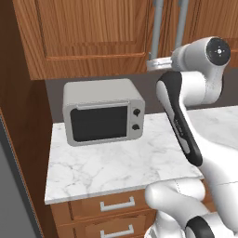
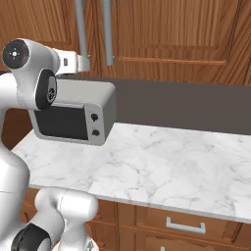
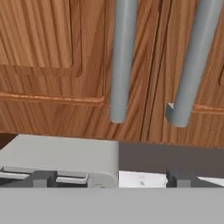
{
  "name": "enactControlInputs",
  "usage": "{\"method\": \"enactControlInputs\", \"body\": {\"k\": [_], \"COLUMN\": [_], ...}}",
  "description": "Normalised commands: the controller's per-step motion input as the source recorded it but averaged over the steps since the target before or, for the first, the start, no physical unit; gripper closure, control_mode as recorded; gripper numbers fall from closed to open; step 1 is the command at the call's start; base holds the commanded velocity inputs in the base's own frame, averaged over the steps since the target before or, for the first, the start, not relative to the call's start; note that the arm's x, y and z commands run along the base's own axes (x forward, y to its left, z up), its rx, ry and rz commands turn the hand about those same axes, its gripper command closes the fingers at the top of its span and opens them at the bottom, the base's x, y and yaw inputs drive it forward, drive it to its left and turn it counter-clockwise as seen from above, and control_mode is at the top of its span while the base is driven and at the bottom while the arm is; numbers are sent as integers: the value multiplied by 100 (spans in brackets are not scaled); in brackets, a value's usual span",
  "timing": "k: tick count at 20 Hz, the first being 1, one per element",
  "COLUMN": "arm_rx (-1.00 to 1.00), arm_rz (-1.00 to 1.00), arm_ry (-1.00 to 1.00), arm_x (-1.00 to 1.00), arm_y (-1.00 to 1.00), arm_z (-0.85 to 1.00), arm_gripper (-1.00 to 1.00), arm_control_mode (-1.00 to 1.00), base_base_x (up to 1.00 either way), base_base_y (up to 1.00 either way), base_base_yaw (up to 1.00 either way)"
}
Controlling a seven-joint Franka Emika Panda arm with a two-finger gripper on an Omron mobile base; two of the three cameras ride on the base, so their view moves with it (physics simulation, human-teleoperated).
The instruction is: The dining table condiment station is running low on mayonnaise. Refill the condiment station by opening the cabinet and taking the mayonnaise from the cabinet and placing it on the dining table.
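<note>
We note a white grey-veined marble worktop (image 1: 121,162) with a grey microwave (image 1: 103,111) at its back left corner. Below its front edge sit wooden drawers (image 1: 107,207) with short silver handles. A dark grey wall (image 2: 186,105) runs behind; a tall wooden panel (image 1: 23,139) borders the worktop's left edge.

Reddish-brown panelled cabinet (image 3: 52,57) above the counter, doors shut, two grey vertical bar handles (image 3: 122,61) side by side.
</note>
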Motion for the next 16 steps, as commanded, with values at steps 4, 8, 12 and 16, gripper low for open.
{"method": "enactControlInputs", "body": {"k": [4, 8, 12, 16], "arm_rx": [6, 6, 2, 0], "arm_rz": [-2, 0, 0, 0], "arm_ry": [-8, -5, -1, 1], "arm_x": [10, 18, 24, 37], "arm_y": [0, 0, 0, 0], "arm_z": [71, 64, 50, 22], "arm_gripper": [-100, -100, -100, -100], "arm_control_mode": [-100, -100, -100, -100], "base_base_x": [0, 0, 0, 0], "base_base_y": [0, 0, 0, 0], "base_base_yaw": [0, 0, 0, 0]}}
